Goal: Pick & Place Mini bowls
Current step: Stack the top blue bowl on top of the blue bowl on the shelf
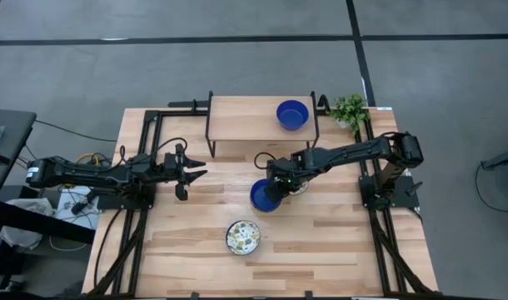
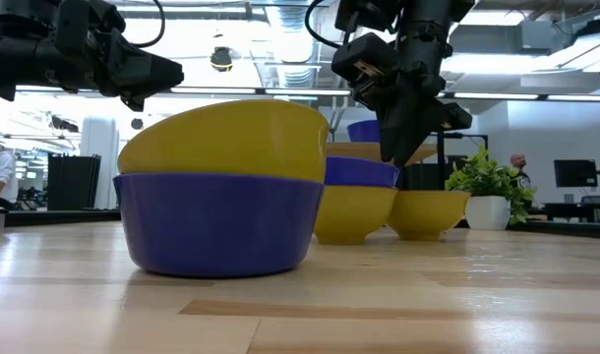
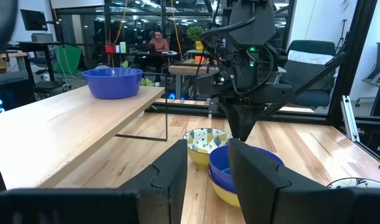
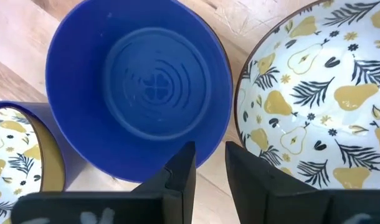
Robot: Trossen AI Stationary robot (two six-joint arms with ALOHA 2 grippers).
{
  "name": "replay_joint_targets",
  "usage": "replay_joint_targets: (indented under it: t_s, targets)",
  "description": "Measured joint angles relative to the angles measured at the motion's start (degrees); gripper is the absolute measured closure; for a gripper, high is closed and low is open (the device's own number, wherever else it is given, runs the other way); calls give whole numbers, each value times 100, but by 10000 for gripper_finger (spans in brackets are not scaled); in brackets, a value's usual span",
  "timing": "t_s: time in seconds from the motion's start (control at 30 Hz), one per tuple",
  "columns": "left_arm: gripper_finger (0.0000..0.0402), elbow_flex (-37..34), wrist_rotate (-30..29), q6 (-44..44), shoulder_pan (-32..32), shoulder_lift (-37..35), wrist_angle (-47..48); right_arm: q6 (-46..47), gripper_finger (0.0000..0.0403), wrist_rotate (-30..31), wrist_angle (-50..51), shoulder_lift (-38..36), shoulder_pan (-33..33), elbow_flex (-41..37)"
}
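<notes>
R gripper (image 1: 275,190) is at the rim of a blue bowl (image 1: 262,196) at mid-table, apparently stacked on another; L gripper (image 1: 190,171) hovers apart, open.

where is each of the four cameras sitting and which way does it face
High view: overhead, facing straight down at the table; both arms show, the left gripper idle at the left.
Low view: at tabletop height, facing level across stacked bowls; both arms hang in from above.
Left wrist view: on the left arm, facing across the table at the right arm; its own open fingers show.
Right wrist view: on the right arm, facing down; the right gripper is at the blue bowl rim.
Shared: the shelf's blue bowl also shows in the left wrist view.
</notes>
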State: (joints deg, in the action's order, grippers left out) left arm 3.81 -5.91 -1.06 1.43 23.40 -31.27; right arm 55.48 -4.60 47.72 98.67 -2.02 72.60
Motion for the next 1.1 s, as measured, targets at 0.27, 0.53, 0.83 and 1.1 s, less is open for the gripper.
replay_joint_targets:
  t_s: [0.27,0.53,0.83,1.1]
  targets:
    - [286,0,-2,-2,2,0,-7,0,326,0,-31,0,-2,0]
    - [286,0,-2,-2,0,0,-9,38,326,-2,-185,-4,-18,-57]
    - [286,0,-2,-2,1,1,-11,258,326,-162,-453,-4,-9,-310]
    - [286,0,-1,-2,1,0,-11,152,326,-165,-459,-4,31,-310]
